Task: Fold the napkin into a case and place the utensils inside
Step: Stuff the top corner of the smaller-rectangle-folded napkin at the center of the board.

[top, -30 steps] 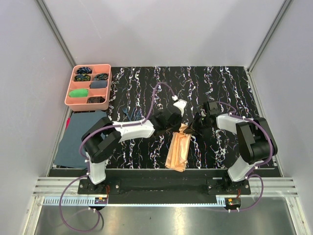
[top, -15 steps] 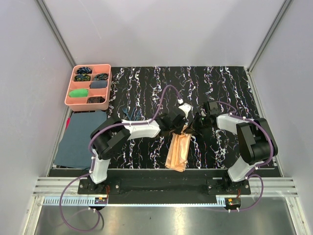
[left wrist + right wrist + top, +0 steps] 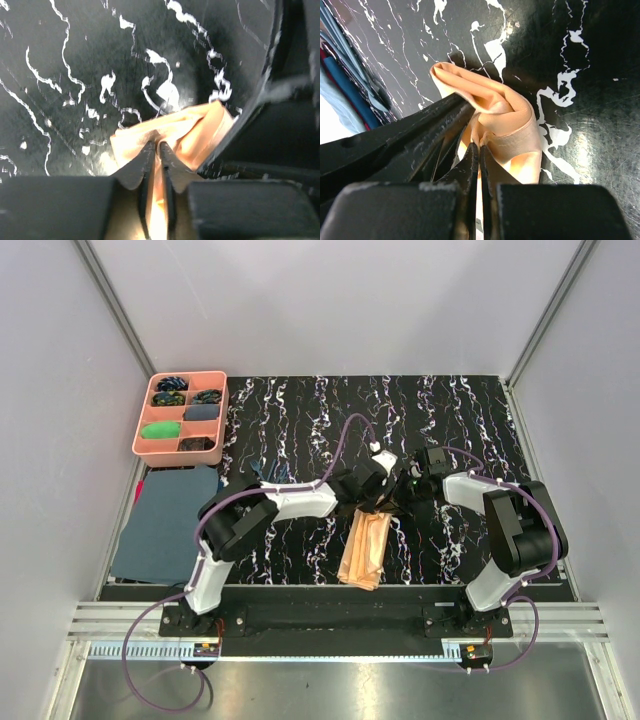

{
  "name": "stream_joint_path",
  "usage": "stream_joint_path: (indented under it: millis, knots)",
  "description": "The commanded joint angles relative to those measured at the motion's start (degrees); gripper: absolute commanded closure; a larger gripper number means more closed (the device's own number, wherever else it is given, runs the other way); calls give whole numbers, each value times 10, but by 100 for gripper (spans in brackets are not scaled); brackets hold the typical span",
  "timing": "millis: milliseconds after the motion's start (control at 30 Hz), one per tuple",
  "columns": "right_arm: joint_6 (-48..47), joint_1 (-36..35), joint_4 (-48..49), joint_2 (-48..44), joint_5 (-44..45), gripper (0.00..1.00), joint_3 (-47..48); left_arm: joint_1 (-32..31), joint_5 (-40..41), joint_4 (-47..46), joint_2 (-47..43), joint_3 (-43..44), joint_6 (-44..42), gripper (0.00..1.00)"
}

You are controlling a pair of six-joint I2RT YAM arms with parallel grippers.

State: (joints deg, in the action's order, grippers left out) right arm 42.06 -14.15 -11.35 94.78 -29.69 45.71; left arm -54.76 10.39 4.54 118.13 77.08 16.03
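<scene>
The peach-orange napkin [image 3: 364,548] lies as a narrow folded strip on the black marbled table, its far end lifted and bunched. My left gripper [image 3: 377,494] comes in from the left and is shut on a fold of that end [image 3: 170,127]; its fingertips [image 3: 148,150] pinch the cloth. My right gripper [image 3: 399,497] meets it from the right, shut on the same bunched end [image 3: 507,125], with the jaws nearly touching around the fabric. Slim dark blue pieces, likely the utensils [image 3: 344,80], show at the left edge of the right wrist view. They show from above, just behind the left arm.
A pink compartment tray [image 3: 146,417] with small coloured bundles stands at the back left. A dark blue-grey cloth [image 3: 165,522] lies at the left table edge. Grey walls close in both sides and the back.
My left arm has swung right to the napkin's far end and its gripper has closed on the fabric there. The right gripper and the strip have stayed in place.
</scene>
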Motion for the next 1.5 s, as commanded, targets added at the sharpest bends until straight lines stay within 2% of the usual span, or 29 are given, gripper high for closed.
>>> stream_joint_path:
  millis: [0,133,267,400,567,733,767,1000,1133,1200,1267,1333,1400,1467]
  knots:
    - [-1,3,14,-2,-11,100,6,4,26,19,25,46,-8,93]
    - [-1,4,16,-3,-12,100,5,12,8,17,-3,42,3,100]
    - [2,2,15,-7,-7,100,7,25,-19,24,-47,35,17,100]
    - [11,4,18,-7,-6,100,11,41,-83,22,-76,19,45,100]
    - [37,3,39,-4,-14,100,20,43,-124,13,-84,4,59,100]
    - [106,3,113,21,-27,100,22,44,-151,10,-78,-3,80,100]
    - [117,3,152,25,-30,100,22,44,-153,8,-78,-9,83,100]
    - [178,4,236,73,-25,100,23,44,-149,-13,-87,-37,96,100]
    - [252,4,369,109,-50,100,-15,46,-149,-11,-79,-30,101,100]
    - [246,4,368,120,-41,100,-10,48,-146,-13,-79,-32,105,100]
    - [240,4,364,136,-59,97,2,52,-146,-18,-83,-36,110,100]
    - [236,4,356,140,-62,88,-1,55,-143,-22,-87,-45,111,100]
    - [230,6,340,137,-77,88,2,58,-137,-22,-90,-54,116,100]
    - [179,5,288,107,-63,79,7,66,-134,-23,-94,-61,124,100]
